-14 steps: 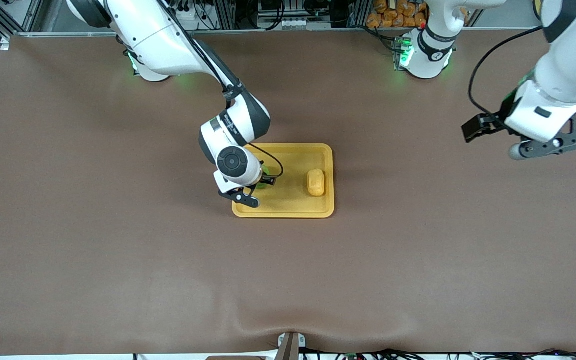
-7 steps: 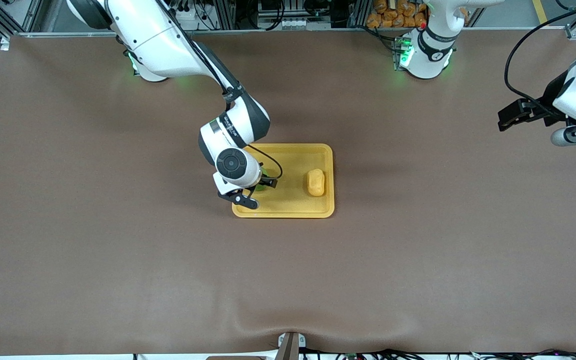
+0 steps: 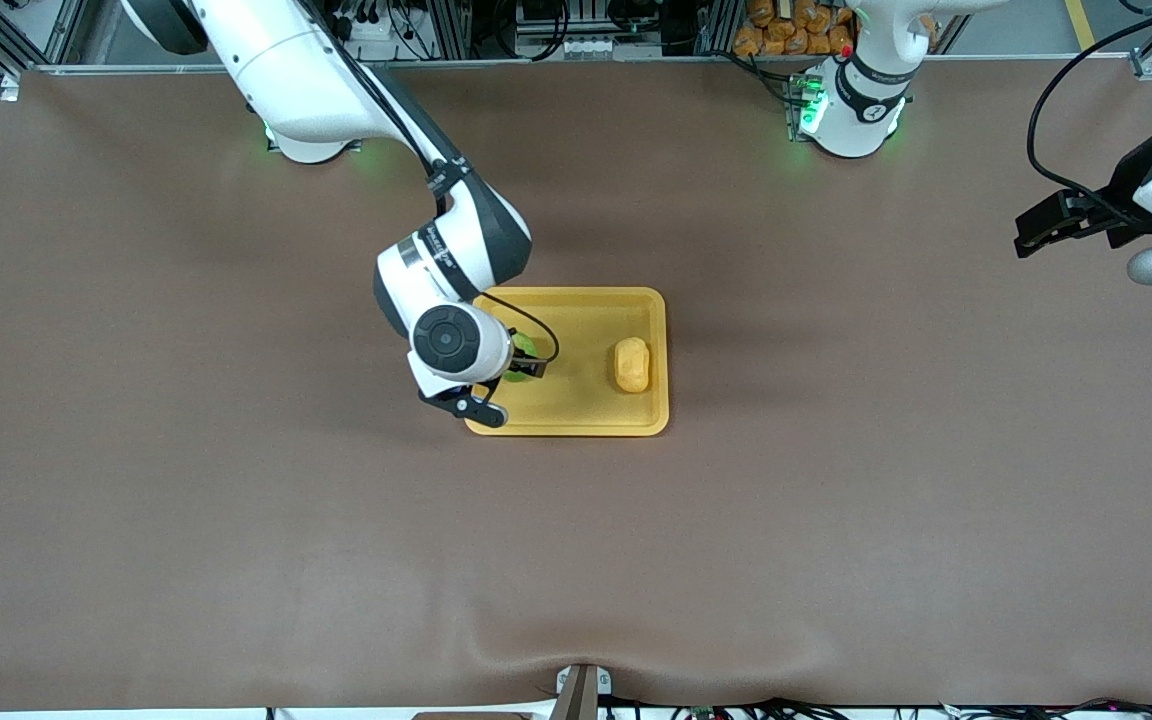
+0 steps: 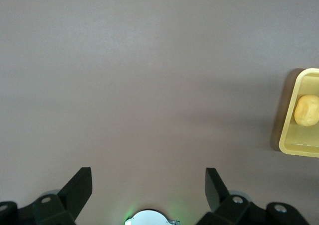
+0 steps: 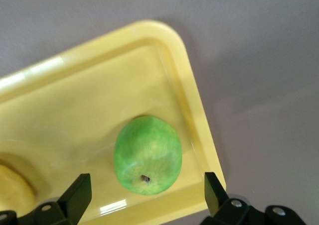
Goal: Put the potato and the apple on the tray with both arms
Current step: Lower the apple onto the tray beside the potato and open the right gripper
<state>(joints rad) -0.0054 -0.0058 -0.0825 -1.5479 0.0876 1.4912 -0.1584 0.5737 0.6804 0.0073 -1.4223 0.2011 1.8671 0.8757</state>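
Observation:
The yellow-orange tray (image 3: 576,310) lies mid-table. The oblong potato (image 3: 632,365) rests in it at the end toward the left arm. The green apple (image 5: 148,154) sits on the tray floor near the corner toward the right arm; in the front view only a sliver of the apple (image 3: 528,346) shows past the hand. My right gripper (image 5: 148,195) hovers just above it, open, its fingers clear of the fruit on either side. My left gripper (image 3: 1101,245) is open and holds nothing, up over the table's edge at the left arm's end.
In the left wrist view the tray (image 4: 286,135) and the potato (image 4: 306,110) show far off across bare brown table, with the left arm's green-lit base (image 4: 149,217) below. Brown cloth covers the whole table around the tray.
My right gripper has opened and let go of the apple, which now lies on the tray; the hand shifted slightly toward the right arm's end. The left arm has drawn back toward its end of the table.

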